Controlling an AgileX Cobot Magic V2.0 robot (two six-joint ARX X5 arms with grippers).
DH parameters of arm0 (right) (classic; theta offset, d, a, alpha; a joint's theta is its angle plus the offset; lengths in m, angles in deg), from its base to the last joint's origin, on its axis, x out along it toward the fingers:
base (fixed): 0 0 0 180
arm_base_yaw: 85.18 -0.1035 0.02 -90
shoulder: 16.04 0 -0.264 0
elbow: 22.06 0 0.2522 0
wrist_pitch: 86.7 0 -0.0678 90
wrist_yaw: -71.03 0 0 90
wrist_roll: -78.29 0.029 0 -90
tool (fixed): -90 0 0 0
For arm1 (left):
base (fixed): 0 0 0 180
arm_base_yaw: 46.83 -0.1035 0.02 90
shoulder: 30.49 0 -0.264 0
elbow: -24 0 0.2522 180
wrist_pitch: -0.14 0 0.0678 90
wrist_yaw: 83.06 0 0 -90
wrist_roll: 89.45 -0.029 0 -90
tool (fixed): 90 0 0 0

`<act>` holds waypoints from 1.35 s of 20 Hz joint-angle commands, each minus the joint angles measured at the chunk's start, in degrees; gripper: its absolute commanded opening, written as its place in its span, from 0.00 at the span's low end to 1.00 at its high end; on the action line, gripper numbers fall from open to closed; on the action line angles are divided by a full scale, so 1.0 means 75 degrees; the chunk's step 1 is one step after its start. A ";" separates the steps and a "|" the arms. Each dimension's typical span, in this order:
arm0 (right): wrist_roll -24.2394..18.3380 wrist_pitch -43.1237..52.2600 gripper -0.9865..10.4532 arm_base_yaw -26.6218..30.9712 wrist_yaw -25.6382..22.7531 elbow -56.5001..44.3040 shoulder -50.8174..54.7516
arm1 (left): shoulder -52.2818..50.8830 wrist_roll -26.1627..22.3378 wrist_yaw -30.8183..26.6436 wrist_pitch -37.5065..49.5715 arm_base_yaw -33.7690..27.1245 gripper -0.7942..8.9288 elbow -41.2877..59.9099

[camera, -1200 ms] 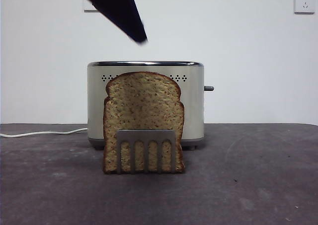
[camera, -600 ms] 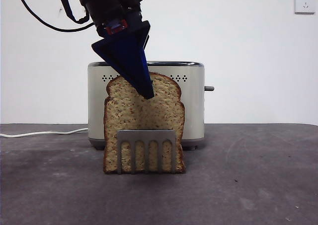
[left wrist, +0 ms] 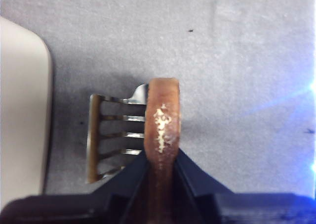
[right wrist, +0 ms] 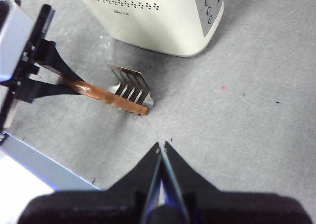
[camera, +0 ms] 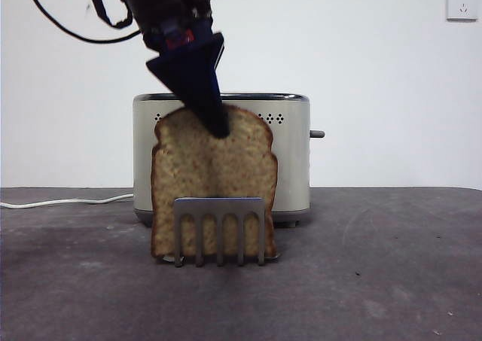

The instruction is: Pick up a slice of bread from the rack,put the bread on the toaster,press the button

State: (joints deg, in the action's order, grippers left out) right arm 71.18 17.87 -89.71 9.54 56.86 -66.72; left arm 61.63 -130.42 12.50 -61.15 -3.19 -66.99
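At table centre: slice of bread (camera: 214, 183) stands in the rack (camera: 219, 230), just in front of the toaster (camera: 290, 156).
Left gripper (left wrist: 162, 157): jaws clamped on the slice's top crust (seen edge-on in the wrist view).
Right gripper (right wrist: 161, 150): jaws closed on nothing, waiting well apart.
Step in hand: lift straight up until the crust clears the prongs.
Obstruction: rack may drag along; power cord (camera: 64, 202) lies left; button (camera: 316, 134) unobstructed.

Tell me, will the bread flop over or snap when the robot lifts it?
Probably neither. The slice of bread stands straight and flat with the left gripper pinching only its top edge, so it looks stiff. It seems thin and light, though a hard squeeze might crumble the crust.
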 commanded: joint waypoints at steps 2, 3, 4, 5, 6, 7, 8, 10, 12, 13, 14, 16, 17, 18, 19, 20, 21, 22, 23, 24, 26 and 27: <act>-0.0067 0.0032 0.08 -0.0020 0.0009 0.0003 -0.0015 | -0.0125 -0.0052 0.0064 -0.0303 0.0023 0.07 -0.0659; -0.0067 0.0032 0.08 -0.0020 0.0009 0.0003 -0.0017 | -0.0172 -0.0052 0.0064 -0.0423 0.0023 0.07 -0.0871; -0.0067 0.0032 0.08 -0.0020 0.0006 0.0003 -0.0015 | -0.0230 -0.0052 0.0061 -0.0606 0.0023 0.07 -0.1128; -0.0067 0.0032 0.08 -0.0020 0.0009 0.0003 -0.0017 | -0.0271 -0.0055 0.0058 -0.0799 0.0023 0.07 -0.1428; -0.0067 0.0032 0.08 -0.0020 0.0006 0.0003 -0.0017 | -0.0312 -0.0055 0.0055 -0.1040 0.0020 0.07 -0.1781; -0.0067 0.0032 0.08 -0.0020 0.0009 0.0003 -0.0017 | -0.0312 -0.0055 0.0050 -0.1230 0.0020 0.07 -0.2136; -0.0067 0.0032 0.08 -0.0020 0.0006 0.0003 -0.0017 | -0.0323 -0.0055 0.0000 -0.1440 0.0017 0.07 -0.2597; -0.0064 0.0029 0.08 -0.0020 0.0009 0.0003 -0.0017 | -0.0323 -0.0058 -0.0356 -0.1504 0.0015 0.07 -0.3381; -0.0067 0.0032 0.08 -0.0020 0.0009 0.0003 -0.0017 | -0.0323 -0.0184 -0.0778 -0.1431 0.0015 0.07 -0.4016; -0.0067 0.0029 0.08 -0.0020 0.0009 0.0003 -0.0017 | -0.0323 -0.0312 -0.1008 -0.1349 0.0015 0.07 -0.4223; -0.0067 0.0029 0.08 -0.0020 0.0006 0.0003 -0.0017 | -0.0323 -0.0458 -0.1265 -0.1268 0.0012 0.07 -0.4348; -0.0064 0.0029 0.08 -0.0020 0.0006 0.0003 -0.0032 | -0.0323 -0.0863 -0.1612 -0.1087 -0.0102 0.07 -0.4389; -0.0064 0.0029 0.08 -0.0020 0.0009 0.0003 -0.0044 | -0.0300 -0.1142 -0.1615 -0.1043 -0.0224 0.07 -0.4389; -0.0064 0.0029 0.08 -0.0020 0.0009 0.0003 -0.0044 | -0.0271 -0.1256 -0.1597 -0.0985 -0.0315 0.07 -0.4389; -0.0064 0.0029 0.08 -0.0020 0.0009 0.0003 -0.0044 | -0.0213 -0.1378 -0.1594 -0.0892 -0.0388 0.07 -0.4389; -0.0064 0.0029 0.08 -0.0020 0.0009 0.0003 -0.0044 | -0.0160 -0.1533 -0.1594 -0.0816 -0.0452 0.07 -0.4389; -0.0064 0.0023 0.08 -0.0020 0.0009 0.0003 -0.0044 | -0.0096 -0.1711 -0.1597 -0.0752 -0.0536 0.07 -0.4389; -0.0064 0.0020 0.08 -0.0020 0.0006 0.0003 -0.0044 | -0.0023 -0.1781 -0.1545 -0.0688 -0.0624 0.07 -0.4389; -0.0064 0.0020 0.08 -0.0020 0.0009 0.0003 -0.0044 | 0.0061 -0.1778 -0.1411 -0.0635 -0.0714 0.07 -0.4389; -0.0064 0.0020 0.08 -0.0020 0.0009 0.0003 -0.0044 | 0.0137 -0.1781 -0.1218 -0.0632 -0.0813 0.07 -0.4389; -0.0067 0.0017 0.08 -0.0020 0.0009 0.0003 -0.0044 | 0.0364 -0.1848 -0.1110 -0.0583 -0.0944 0.07 -0.4389; -0.0064 0.0015 0.08 -0.0020 0.0009 0.0003 -0.0044 | 0.0498 -0.1964 -0.1096 -0.0592 -0.0997 0.07 -0.4389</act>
State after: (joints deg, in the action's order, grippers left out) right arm 71.18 17.83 -89.71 9.54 56.86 -66.98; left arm 64.80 -143.82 3.95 -66.15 -10.47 -100.08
